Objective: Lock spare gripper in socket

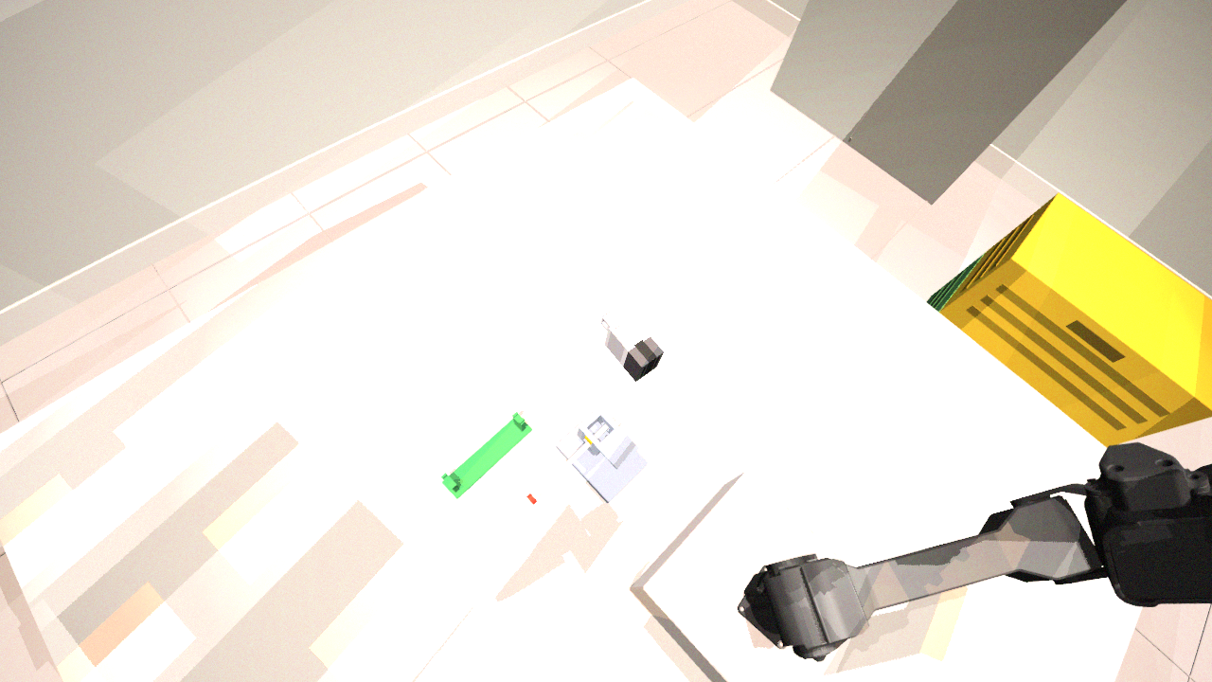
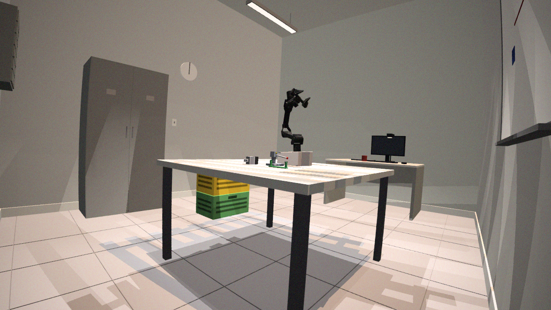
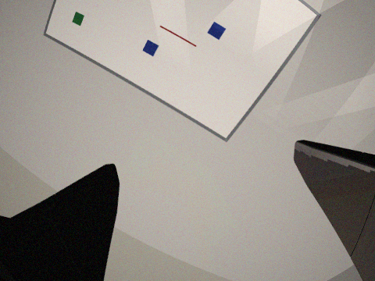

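Observation:
The grey mount (image 1: pixel 612 476) stands on the table, its socket (image 1: pixel 599 427) (image 2: pixel 273 154) upright on it. In the exterior view a pale rod, seemingly the lock pin, reaches out from the socket to a red end (image 1: pixel 531 498) (image 2: pixel 286 158). A small yellow part (image 1: pixel 588 439) shows at the socket. The spare gripper (image 1: pixel 643 359) (image 2: pixel 252 159), a dark and grey block with a pale spigot, lies on the table apart from the mount. My gripper (image 2: pixel 306 94) (image 3: pixel 209 162) is open and empty, high above the table and touching nothing. Its fingers are unclear in the top view.
A green cradle (image 1: pixel 487 455) (image 2: pixel 278 167) with two end posts lies beside the mount. The arm stands by a pale box (image 1: pixel 687 532) (image 2: pixel 304 158) at the table's far side. Yellow and green crates (image 1: pixel 1093 331) (image 2: pixel 222 202) stand on the floor. The wrist view shows a whiteboard (image 3: pixel 219 94).

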Controlling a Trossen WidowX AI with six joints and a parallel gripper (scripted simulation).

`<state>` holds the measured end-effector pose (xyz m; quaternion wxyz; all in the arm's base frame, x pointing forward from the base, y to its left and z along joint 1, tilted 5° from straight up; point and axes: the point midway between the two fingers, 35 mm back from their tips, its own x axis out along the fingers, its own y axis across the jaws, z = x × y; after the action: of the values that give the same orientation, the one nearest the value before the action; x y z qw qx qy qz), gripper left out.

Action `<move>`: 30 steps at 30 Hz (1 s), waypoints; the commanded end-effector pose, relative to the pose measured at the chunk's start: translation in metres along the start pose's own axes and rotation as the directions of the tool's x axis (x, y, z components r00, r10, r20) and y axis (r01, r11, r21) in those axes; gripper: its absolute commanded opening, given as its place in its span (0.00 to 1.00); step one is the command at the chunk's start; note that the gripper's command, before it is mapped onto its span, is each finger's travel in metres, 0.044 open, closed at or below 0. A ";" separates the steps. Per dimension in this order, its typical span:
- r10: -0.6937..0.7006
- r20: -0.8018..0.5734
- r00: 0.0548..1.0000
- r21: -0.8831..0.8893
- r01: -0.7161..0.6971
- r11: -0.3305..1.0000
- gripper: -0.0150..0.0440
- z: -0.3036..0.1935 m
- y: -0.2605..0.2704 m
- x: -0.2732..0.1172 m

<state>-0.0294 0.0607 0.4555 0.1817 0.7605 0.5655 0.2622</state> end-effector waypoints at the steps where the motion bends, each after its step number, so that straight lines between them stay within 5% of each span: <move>1: 0.001 0.009 1.000 -0.014 -0.001 1.000 0.89 0.001 0.001 0.002; 4: 0.008 0.131 0.991 -0.201 0.019 0.979 0.76 0.023 0.011 0.030; 13: 0.000 0.530 0.848 -0.644 0.402 0.651 0.76 0.122 0.046 0.101; 23: -0.057 0.767 0.640 -0.621 0.761 0.185 0.76 0.211 0.066 0.123; 30: -0.125 0.877 0.464 -0.480 0.855 -0.194 0.76 0.273 0.074 0.123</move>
<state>0.1755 0.1636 0.3518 0.8146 0.3438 0.4088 0.2260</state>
